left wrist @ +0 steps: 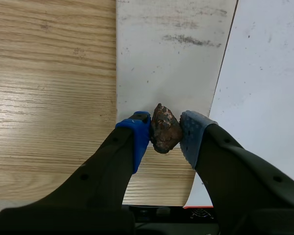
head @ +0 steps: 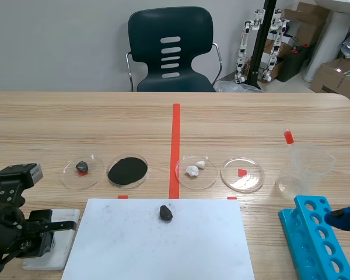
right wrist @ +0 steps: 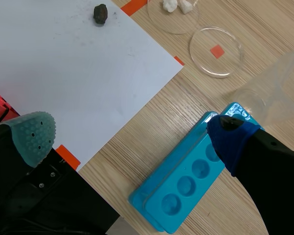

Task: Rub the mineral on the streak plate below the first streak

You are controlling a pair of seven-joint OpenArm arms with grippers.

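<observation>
Closest in, just off the left edge of the white sheet, the left tool is clamped on the mineral, a rough brown lump pinched between its two blue pads. It holds the mineral over the near part of the streak plate, a white tile whose right side slips under the sheet's left edge; whether the lump touches the tile I cannot tell. A grey streak crosses the tile farther ahead, well apart from the mineral. Off the sheet's right edge, the right tool hangs with its fingers spread wide and nothing between them, above the blue rack, which lies slantwise on the worktop just beside the sheet. On the sheet itself, near the middle of its far edge, sits a dark stone. Beyond that far edge four clear dishes stand in a row: one with a small dark rock, one filled with black powder, one with white pieces and one over a red square. Past the sheet's far right corner stands a clear beaker. Farthest from the sheet, behind the worktop, is a dark chair.
</observation>
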